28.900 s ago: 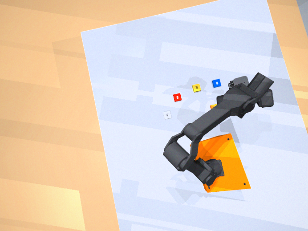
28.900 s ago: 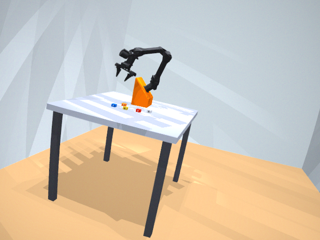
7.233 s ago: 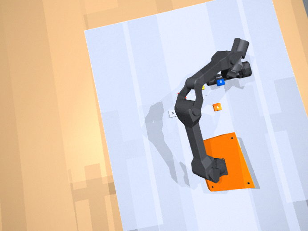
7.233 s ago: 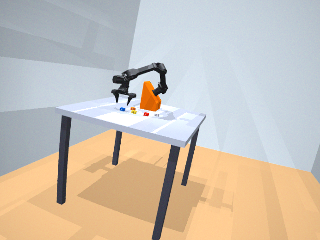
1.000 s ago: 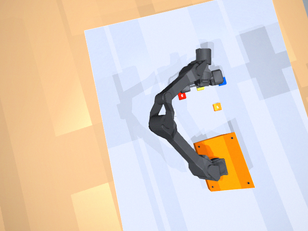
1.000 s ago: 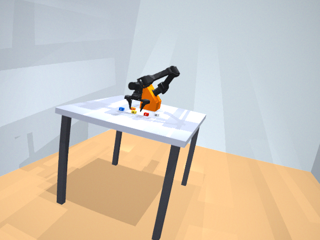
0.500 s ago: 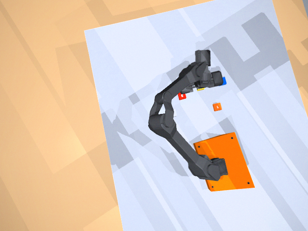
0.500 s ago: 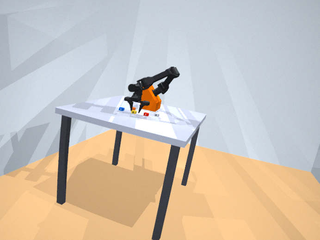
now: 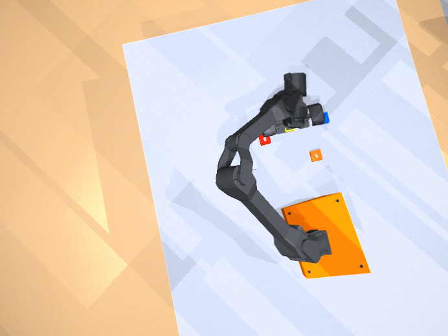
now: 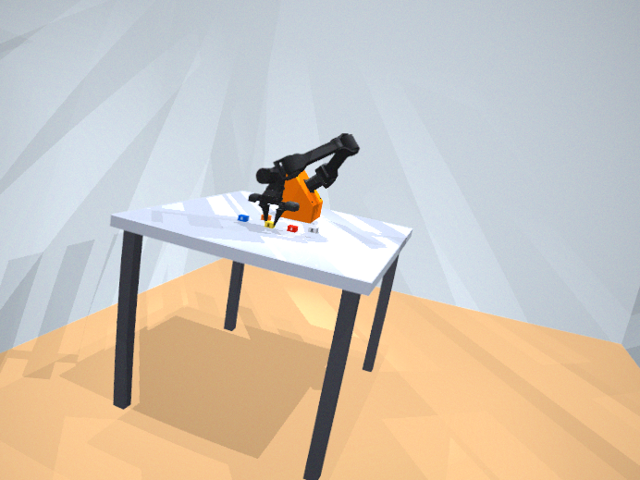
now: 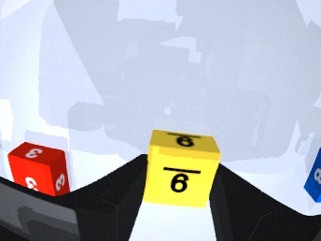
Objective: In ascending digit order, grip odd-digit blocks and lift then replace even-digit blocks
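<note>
item: yellow block marked 6, resting on the worktop between red block and blue block, sits squarely between the fingers of the end effector, which pinches its two side faces.
</note>
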